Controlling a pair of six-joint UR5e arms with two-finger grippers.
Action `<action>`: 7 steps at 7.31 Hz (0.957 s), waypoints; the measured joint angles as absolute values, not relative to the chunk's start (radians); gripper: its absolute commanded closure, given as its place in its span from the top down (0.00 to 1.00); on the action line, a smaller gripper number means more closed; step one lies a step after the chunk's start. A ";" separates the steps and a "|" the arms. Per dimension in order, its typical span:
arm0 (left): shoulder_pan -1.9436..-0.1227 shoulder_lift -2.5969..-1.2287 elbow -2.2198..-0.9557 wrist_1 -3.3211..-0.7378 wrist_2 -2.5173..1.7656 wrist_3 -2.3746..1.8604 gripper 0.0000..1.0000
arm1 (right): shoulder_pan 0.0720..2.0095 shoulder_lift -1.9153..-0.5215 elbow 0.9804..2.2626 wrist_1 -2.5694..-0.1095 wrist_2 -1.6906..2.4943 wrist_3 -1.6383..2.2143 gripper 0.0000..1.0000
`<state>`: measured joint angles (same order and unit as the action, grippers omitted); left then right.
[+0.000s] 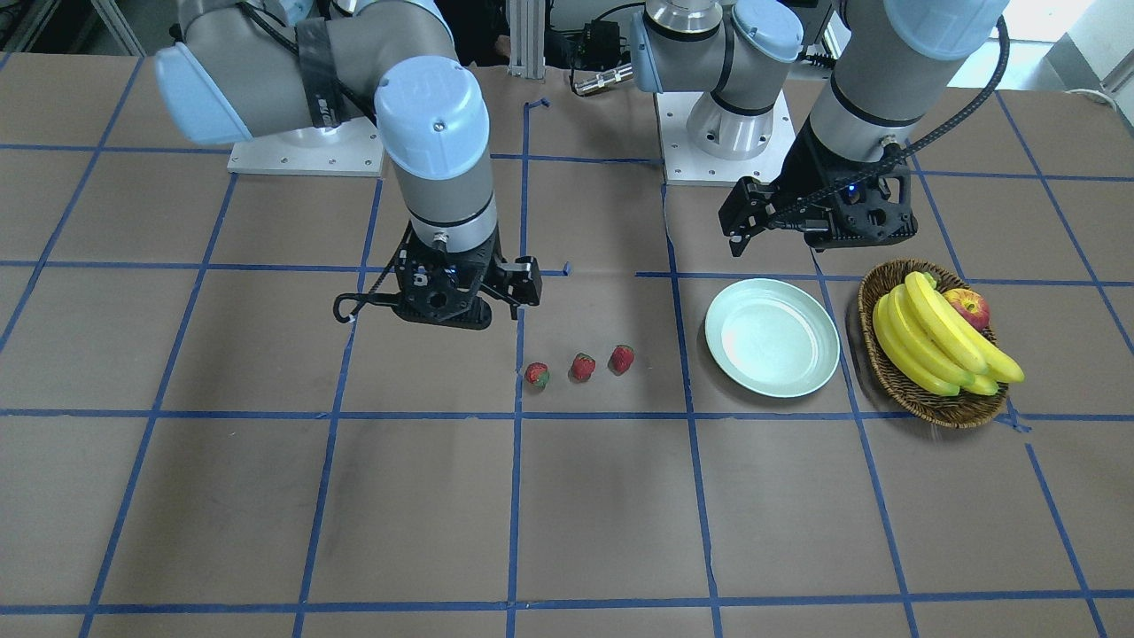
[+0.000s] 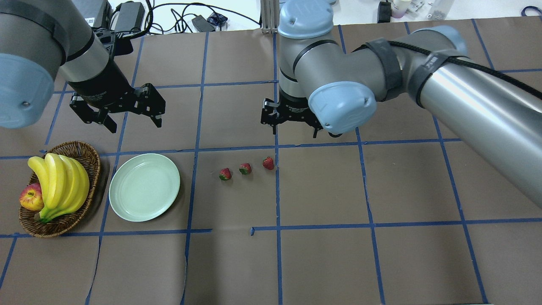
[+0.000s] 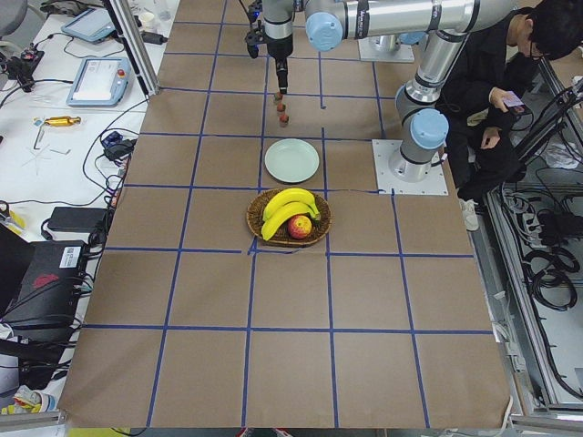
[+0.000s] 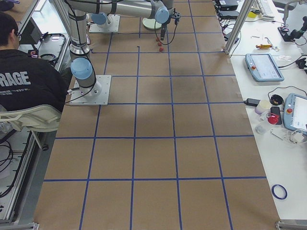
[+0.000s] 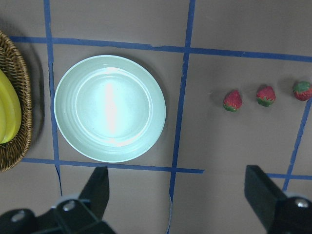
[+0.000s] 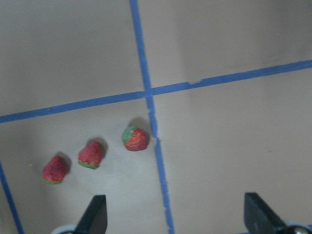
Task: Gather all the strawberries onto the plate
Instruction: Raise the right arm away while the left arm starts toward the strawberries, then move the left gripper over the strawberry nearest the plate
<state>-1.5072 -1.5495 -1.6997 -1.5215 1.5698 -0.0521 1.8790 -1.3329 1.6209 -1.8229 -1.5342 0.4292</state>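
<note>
We judge the first pick not yet begun: three small red green-capped strawberries (image 2: 245,169) lie in a row mid-frame overhead, right of the bare round mint-green plate (image 2: 144,187). Both the left gripper (image 2: 135,123) and right gripper (image 2: 294,128) hover spread; next, the right must descend onto the rightmost berry (image 2: 268,163).

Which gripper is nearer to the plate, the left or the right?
Left. The left gripper hovers open beside the plate, on its robot-base side. The right gripper hangs open farther off, on the base side of the strawberries, which lie between it and the plate.
</note>
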 measured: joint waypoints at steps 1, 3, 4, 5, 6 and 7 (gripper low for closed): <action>-1.511 -1.556 -1.708 -1.519 1.567 -0.087 1.00 | 1.853 -1.363 1.621 -1.799 -1.558 0.384 1.00; -1.547 -1.578 -1.714 -1.507 1.535 -0.126 1.00 | 1.806 -1.407 1.612 -1.751 -1.601 0.297 1.00; -1.571 -1.592 -1.714 -1.492 1.524 -0.136 1.00 | 1.776 -1.427 1.587 -1.706 -1.606 0.263 1.00; -1.587 -1.608 -1.717 -1.480 1.518 -0.140 1.00 | 1.752 -1.442 1.547 -1.641 -1.606 0.229 1.00; -1.595 -1.631 -1.722 -1.470 1.516 -0.140 1.00 | 1.738 -1.451 1.509 -1.584 -1.605 0.210 1.00; -1.599 -1.659 -1.729 -1.453 1.515 -0.140 1.00 | 1.731 -1.456 1.486 -1.551 -1.596 0.205 1.00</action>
<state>-1.5992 -1.6591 -1.7285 -1.4528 1.5149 -0.1401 1.7309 -1.4564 1.4862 -1.5507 -1.5955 0.2052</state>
